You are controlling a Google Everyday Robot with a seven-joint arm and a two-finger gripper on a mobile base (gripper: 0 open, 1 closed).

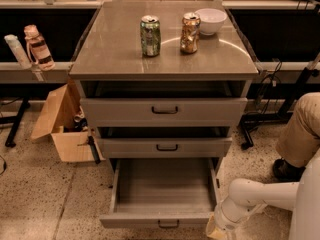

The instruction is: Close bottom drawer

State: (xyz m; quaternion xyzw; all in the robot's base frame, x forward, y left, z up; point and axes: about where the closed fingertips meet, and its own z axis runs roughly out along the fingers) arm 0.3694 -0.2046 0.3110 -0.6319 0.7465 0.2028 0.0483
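The bottom drawer [160,219] is pulled far out of the grey cabinet, and its plain grey inside [165,184] holds nothing. A small black handle [168,225] sits at the centre of its front panel. My white arm [260,194] reaches in from the right and bends down. The gripper [216,231] is at the frame's bottom edge, right beside the right front corner of the drawer; most of it is within the frame.
The middle drawer [165,147] and top drawer [164,111] stand slightly out. A green can [150,36], a bronze can [190,32] and a white bowl [210,20] sit on the cabinet top. A cardboard box [62,126] stands left. A person's leg and shoe [295,144] are right.
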